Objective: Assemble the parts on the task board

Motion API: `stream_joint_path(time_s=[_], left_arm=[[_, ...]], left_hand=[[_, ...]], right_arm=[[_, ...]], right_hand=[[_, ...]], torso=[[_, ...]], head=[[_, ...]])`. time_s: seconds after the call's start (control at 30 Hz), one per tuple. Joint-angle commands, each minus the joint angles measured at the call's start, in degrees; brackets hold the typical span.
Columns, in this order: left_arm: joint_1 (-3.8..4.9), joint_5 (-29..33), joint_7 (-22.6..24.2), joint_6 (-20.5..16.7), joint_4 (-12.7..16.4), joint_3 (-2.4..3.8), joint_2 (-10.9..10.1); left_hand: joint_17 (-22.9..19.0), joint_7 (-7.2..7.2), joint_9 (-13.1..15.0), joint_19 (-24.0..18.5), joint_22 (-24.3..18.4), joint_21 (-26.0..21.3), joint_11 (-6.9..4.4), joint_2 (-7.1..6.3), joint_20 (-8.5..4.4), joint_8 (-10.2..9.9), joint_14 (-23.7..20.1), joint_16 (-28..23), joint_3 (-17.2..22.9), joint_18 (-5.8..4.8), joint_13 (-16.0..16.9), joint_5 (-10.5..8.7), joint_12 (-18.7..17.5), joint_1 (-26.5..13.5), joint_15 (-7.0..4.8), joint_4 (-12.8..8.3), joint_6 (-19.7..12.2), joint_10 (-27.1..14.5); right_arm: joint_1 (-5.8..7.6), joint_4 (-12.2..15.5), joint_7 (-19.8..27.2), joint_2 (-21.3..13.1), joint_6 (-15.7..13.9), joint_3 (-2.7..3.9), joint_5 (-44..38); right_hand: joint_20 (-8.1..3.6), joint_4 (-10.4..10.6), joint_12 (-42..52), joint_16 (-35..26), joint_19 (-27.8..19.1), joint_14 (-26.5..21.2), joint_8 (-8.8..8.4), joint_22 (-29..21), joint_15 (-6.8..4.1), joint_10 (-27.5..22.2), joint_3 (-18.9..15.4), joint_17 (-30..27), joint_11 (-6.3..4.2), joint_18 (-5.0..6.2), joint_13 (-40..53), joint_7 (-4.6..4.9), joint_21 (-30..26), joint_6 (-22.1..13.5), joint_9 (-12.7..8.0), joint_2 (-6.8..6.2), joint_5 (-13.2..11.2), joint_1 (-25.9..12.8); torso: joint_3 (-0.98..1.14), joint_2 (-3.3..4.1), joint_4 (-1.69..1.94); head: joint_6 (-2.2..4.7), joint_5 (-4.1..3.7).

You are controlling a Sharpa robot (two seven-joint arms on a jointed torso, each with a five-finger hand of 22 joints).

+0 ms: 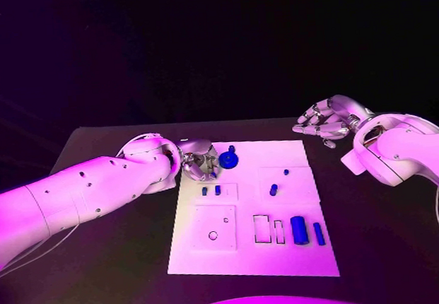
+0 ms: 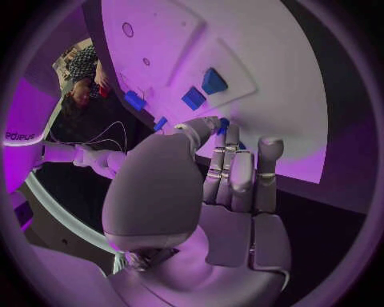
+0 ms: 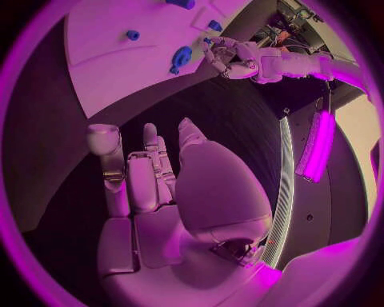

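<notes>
Fingers of your left hand curl at the far left edge of the task board, tips beside the round blue part; whether they pinch it you cannot tell. Your right hand hovers off the board's far right corner, fingers curled in on nothing. Judge that part light, rigid and slick: take it by its rim. Smaller blue parts sit in recesses nearer you. Beneath lies the black surface.
</notes>
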Motion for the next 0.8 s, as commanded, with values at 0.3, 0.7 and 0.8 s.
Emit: stream_joint_path(time_s=[0.3,0.7,0.8], left_arm=[[-0.13,-0.45,0.35,1.83,-0.14,-0.24,0.27],[-0.15,-0.25,1.16,-0.06,-0.37,-0.35,0.08],[-0.17,-0.19,1.21,-0.13,-0.33,-0.36,0.01]], left_hand=[[-0.06,0.27,0.06,-0.67,-0.06,-0.23,-0.10,-0.31,0.14,-0.40,-0.07,0.02,-0.46,-0.68,0.02,-0.50,-0.40,-0.24,0.10,-0.55,0.65,0.89],[-0.52,0.85,-0.61,-0.93,-0.13,-0.43,0.28,-0.91,0.37,-2.80,-0.29,0.02,-0.86,-0.66,0.10,-0.48,-1.61,-0.90,0.39,-0.49,-1.63,1.08],[-0.87,0.92,-0.64,-1.01,-0.22,-0.50,0.34,-0.97,0.40,-2.94,-0.43,-0.06,-0.92,-0.64,0.11,-0.49,-1.71,-1.04,0.44,-0.43,-1.71,1.08]], right_arm=[[-0.04,0.03,0.31,0.01,0.54,0.01,-0.66],[-0.07,-0.03,0.34,-0.01,0.49,0.00,-0.67],[-0.08,-0.03,0.33,0.01,0.52,0.00,-0.67]], right_hand=[[0.15,-0.13,-0.29,-0.27,0.09,0.78,-0.19,0.02,0.35,0.45,-0.43,0.09,0.18,0.99,-0.25,0.36,-0.11,-0.06,-0.08,0.09,-0.10,-0.12],[0.15,-0.13,-0.33,-0.37,0.03,0.75,-0.19,-0.08,0.35,0.48,-0.46,-0.05,0.19,1.02,-0.30,0.36,-0.30,-0.06,-0.09,0.10,-0.10,-0.14],[0.15,-0.13,-0.33,-0.37,0.03,0.75,-0.19,-0.08,0.35,0.48,-0.46,-0.05,0.19,1.02,-0.30,0.36,-0.30,-0.06,-0.09,0.10,-0.10,-0.14]], torso=[[-0.04,0.00,0.01],[-0.02,0.00,-0.02],[-0.01,-0.01,-0.05]], head=[[-0.07,0.01],[-0.11,-0.09],[-0.17,-0.08]])
